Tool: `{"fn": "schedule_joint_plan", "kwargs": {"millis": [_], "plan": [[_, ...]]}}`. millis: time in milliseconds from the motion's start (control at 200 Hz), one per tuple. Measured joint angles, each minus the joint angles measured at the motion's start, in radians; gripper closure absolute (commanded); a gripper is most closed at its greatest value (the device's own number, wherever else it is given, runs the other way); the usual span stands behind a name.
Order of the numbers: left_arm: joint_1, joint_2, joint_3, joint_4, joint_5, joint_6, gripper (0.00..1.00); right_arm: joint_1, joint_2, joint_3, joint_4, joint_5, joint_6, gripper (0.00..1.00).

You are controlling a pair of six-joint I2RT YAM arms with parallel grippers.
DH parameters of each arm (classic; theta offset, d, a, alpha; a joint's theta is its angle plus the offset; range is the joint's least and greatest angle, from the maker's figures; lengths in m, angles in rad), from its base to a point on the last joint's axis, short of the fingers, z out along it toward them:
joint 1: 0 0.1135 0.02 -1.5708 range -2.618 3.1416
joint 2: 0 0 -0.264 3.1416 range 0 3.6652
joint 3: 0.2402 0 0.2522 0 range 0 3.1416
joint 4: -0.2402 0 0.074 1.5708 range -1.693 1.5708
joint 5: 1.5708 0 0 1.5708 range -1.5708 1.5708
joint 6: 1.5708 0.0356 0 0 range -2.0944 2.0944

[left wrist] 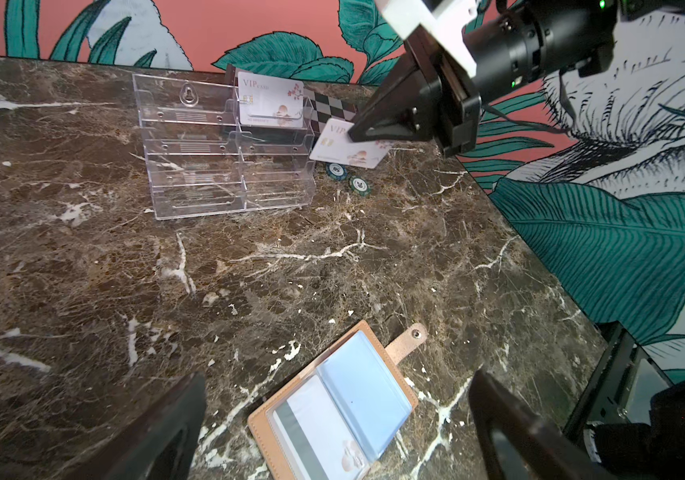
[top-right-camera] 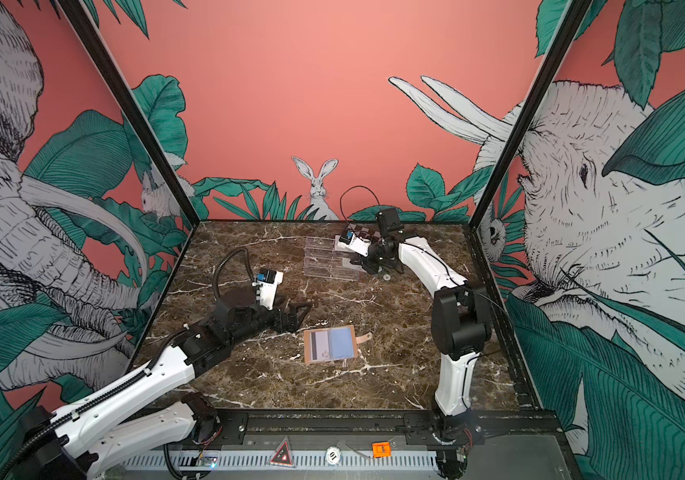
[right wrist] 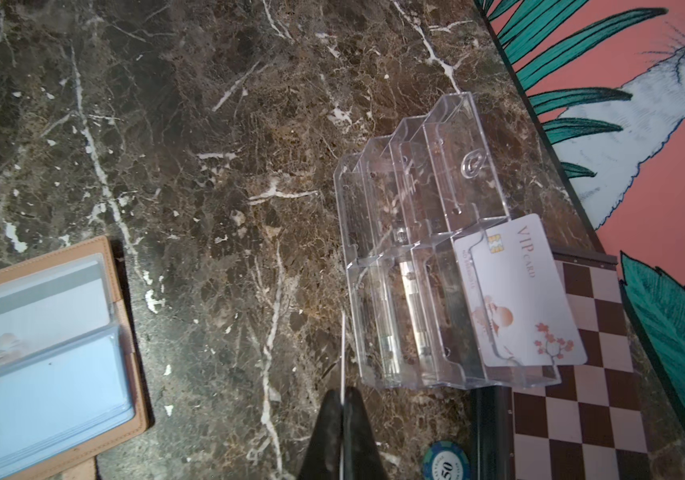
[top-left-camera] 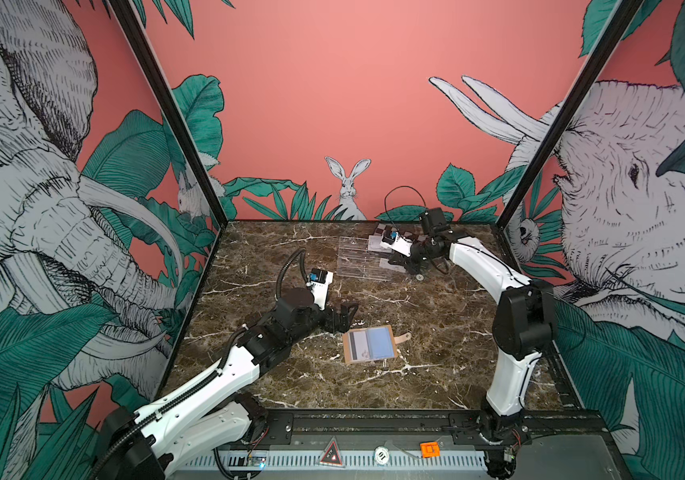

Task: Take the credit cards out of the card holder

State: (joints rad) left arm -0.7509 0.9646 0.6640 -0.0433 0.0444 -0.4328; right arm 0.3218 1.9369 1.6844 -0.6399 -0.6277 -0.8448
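The tan card holder [top-left-camera: 390, 332] [top-right-camera: 353, 328] lies open on the marble, its strap tab out to the right. Its left sleeve holds a white credit card [left wrist: 311, 428] [right wrist: 47, 303] with a dark stripe; the pale blue sleeves [left wrist: 363, 395] lie beside it. My left gripper [top-left-camera: 347, 318] [left wrist: 338, 382] hangs open just left of and above the holder, touching nothing. At the back right, my right gripper [left wrist: 353, 133] [right wrist: 342, 392] is shut on a second credit card [left wrist: 357, 151], seen edge-on [right wrist: 343, 353] in the right wrist view, beside the clear tray.
A clear acrylic tray [top-left-camera: 357, 259] [left wrist: 207, 166] [right wrist: 407, 249] stands at the back with one VIP card [left wrist: 270, 99] [right wrist: 519, 291] in a top slot. Behind it lies a checkered box [left wrist: 332, 106] [right wrist: 581, 374]. Two poker chips [left wrist: 336, 170] [right wrist: 444, 461] sit by the tray.
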Motion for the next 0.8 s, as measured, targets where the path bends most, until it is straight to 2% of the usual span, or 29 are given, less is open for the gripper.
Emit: {"fn": "schedule_joint_plan", "kwargs": {"millis": [415,800], "plan": [[0.0,0.154,0.0,0.082,0.011,0.0,0.01,-0.039,0.222,0.319,-0.063,-0.043,-0.099,1.0],[0.0,0.222,0.0,0.126,0.023,-0.013,0.01,-0.041,0.397,0.584,-0.109,-0.058,-0.145,1.0]]}}
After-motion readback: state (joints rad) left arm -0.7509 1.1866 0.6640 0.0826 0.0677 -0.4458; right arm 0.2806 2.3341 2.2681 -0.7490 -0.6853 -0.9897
